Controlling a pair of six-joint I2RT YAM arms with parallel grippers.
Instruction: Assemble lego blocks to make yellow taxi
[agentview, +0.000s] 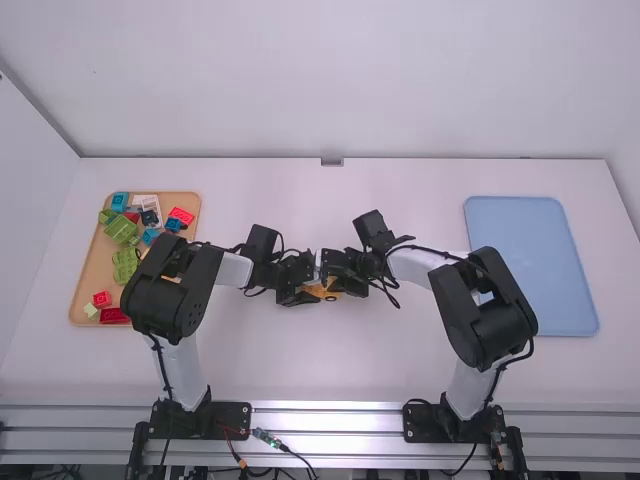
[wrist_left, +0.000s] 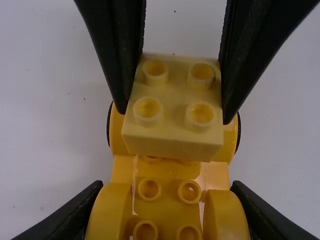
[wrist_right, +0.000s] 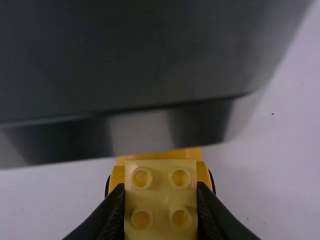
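From my station I record one white table (agentview: 300, 205), level, its surface pale and matte, with a few small dark specks (wrist_left: 84, 98). On its left side lies a tan tray (agentview: 88, 268), flat, round-cornered, partly hidden from me. On its right side lies a light-blue tray (agentview: 530, 265), also flat and round-cornered, well apart from the first. Near the middle I note a yellow car base (wrist_left: 167, 208); whether it touches the table, I cannot tell.

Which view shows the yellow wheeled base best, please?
The left wrist view: several studs of the wheeled base show clearly. The high view gives a small patch; the right wrist view, one end beyond the pale yellow brick.
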